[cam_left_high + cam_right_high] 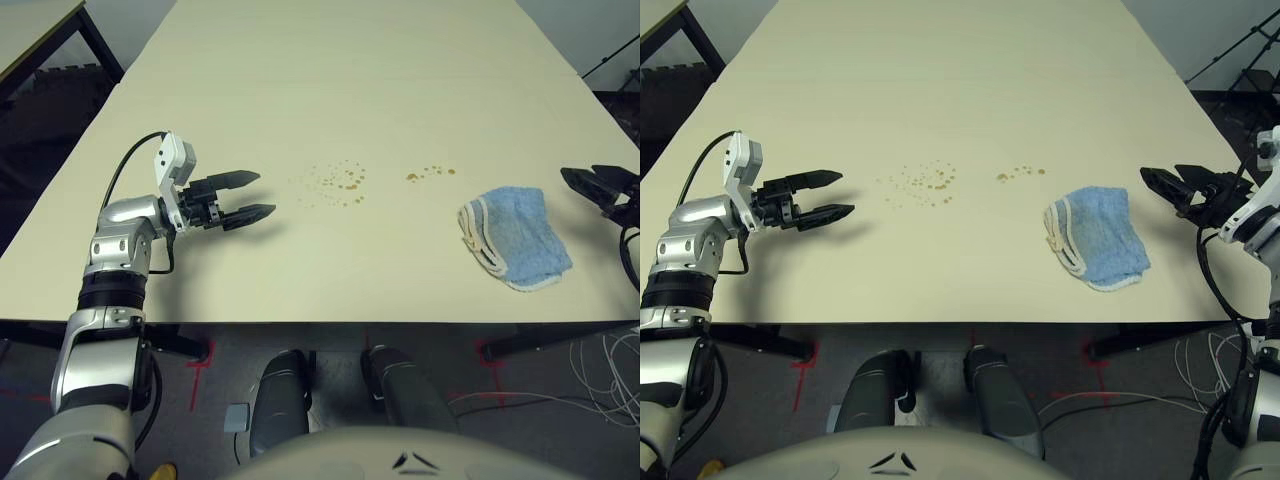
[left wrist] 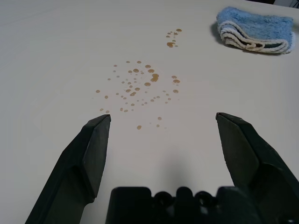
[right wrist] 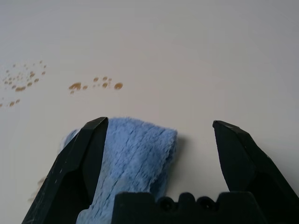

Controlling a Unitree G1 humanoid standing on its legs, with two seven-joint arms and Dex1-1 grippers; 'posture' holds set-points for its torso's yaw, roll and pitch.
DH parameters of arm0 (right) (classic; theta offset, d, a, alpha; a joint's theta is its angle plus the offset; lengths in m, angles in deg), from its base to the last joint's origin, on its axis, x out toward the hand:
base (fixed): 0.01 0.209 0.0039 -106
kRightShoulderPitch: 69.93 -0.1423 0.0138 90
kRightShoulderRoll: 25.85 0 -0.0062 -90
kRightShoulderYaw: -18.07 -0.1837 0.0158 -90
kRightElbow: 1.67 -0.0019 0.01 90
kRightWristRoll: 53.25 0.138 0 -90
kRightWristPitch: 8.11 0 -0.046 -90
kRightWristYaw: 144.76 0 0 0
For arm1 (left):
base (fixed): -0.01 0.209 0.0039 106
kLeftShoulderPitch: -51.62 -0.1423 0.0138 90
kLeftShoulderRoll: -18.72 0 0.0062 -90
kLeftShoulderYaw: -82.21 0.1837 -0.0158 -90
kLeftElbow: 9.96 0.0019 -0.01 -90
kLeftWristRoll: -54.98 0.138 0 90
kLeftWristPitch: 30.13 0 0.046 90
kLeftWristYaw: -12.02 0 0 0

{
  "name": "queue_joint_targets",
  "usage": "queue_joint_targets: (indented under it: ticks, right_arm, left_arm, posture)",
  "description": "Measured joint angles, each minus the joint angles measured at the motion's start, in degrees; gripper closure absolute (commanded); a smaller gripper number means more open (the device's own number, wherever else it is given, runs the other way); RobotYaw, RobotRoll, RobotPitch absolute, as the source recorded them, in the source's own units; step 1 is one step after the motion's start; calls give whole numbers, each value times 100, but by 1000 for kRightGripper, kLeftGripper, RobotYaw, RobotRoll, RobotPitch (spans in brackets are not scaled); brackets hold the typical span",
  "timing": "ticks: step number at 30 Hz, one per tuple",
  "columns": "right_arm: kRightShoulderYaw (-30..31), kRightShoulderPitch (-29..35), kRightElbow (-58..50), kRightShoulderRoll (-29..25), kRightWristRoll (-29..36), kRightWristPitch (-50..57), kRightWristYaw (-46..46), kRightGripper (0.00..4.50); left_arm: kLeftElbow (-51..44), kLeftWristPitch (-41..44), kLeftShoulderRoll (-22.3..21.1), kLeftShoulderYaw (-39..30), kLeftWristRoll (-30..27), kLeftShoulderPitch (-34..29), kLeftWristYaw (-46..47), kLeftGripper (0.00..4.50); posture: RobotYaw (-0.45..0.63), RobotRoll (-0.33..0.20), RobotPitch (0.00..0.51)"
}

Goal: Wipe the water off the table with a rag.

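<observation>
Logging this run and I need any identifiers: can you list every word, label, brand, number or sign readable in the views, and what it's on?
None: no readable text in any view.
The rag: plain blue cloth with white edging, no tag or print.
The table: bare top apart from the water droplets.
Left gripper and right gripper: black fingers, no markings legible.
Red marks on the floor: tape lines, not letters or digits.

A robotics lab, it seems. Red tape marks (image 1: 200, 362) on grey floor at six o'clock of the pale surface (image 1: 350, 80). Loose white cables (image 1: 600, 385) lie at four o'clock.
</observation>
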State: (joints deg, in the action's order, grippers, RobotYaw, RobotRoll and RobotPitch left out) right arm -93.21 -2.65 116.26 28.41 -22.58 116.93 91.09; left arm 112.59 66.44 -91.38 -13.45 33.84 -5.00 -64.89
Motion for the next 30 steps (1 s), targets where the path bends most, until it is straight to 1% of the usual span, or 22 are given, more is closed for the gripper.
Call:
queue_joint_targets:
  ticks: [5, 13, 21, 24, 30]
  right_arm:
    - [235, 26, -96, -180, -33, 371, 305, 23]
    - [271, -167, -51, -190, -200, 366, 400, 23]
    - [571, -266, 195, -178, -466, 377, 504, 23]
    - [715, -268, 306, -90, -572, 367, 497, 23]
    - [892, -263, 622, 276, -883, 155, 257, 23]
  left_arm:
    - [-4, -3, 0, 0, 0, -21, 18, 0]
    - [-19, -3, 0, 1, -1, -34, 73, 0]
    - [-53, 3, -7, 0, -3, -46, 95, 0]
    - [-64, 7, -7, 0, -6, -55, 104, 0]
    - [-128, 12, -27, -3, -9, -117, 117, 0]
  posture:
    - [-257, 0, 115]
    - [-241, 0, 120]
    - [-227, 0, 123]
    - [-223, 0, 124]
    - [-216, 0, 125]
